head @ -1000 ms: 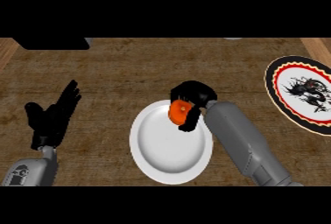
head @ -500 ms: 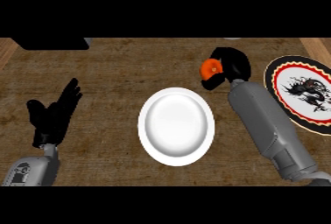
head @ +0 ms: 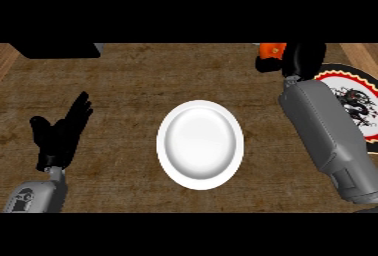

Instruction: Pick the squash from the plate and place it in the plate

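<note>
Head view: squash (head: 271, 50) axis unclear, half-hidden.

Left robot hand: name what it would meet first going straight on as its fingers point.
Probably the black object at the upper left, near its right corner: the left robot hand, resting at the view's left, points up and slightly right, missing the white plate. Depth is unclear.

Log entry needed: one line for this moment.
right hand: shut on squash | squash: off white plate, near patterned plate | left hand: open
</note>
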Controlling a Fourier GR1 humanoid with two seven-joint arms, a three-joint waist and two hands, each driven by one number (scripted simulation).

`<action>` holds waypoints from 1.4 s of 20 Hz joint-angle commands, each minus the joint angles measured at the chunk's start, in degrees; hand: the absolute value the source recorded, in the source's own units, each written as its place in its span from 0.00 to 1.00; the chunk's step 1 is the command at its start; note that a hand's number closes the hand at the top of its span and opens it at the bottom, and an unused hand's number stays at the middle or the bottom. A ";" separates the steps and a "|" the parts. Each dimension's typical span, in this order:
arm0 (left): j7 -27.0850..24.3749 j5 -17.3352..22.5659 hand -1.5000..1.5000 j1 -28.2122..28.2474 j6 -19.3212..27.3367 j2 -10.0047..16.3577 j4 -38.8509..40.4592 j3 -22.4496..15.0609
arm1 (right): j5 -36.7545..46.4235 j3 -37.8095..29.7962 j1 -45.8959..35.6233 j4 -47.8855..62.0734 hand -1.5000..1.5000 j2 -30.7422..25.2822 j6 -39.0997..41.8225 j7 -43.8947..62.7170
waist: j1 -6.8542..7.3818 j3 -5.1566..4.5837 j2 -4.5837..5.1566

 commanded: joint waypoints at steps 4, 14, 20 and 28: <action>-1.50 1.77 0.50 -0.26 -3.28 2.55 2.05 3.28 | -1.51 -5.24 8.50 -8.90 1.00 -4.53 -3.81 3.46 | 0.06 0.05 0.27; -0.24 -0.88 0.50 1.15 -1.32 -0.62 -1.66 1.06 | -11.19 -15.51 17.40 -7.40 1.00 -14.70 -3.29 -9.33 | 0.85 0.10 0.46; 0.10 0.03 0.50 -1.62 -3.61 0.43 1.37 2.34 | -14.94 -17.31 18.74 0.15 1.00 -16.71 4.75 -14.63 | 1.15 0.12 0.59; -0.42 -1.71 0.50 -2.49 -1.64 -2.71 1.72 0.80 | -25.96 -24.70 16.08 12.40 0.00 -18.64 12.32 -31.93 | 1.70 0.17 0.81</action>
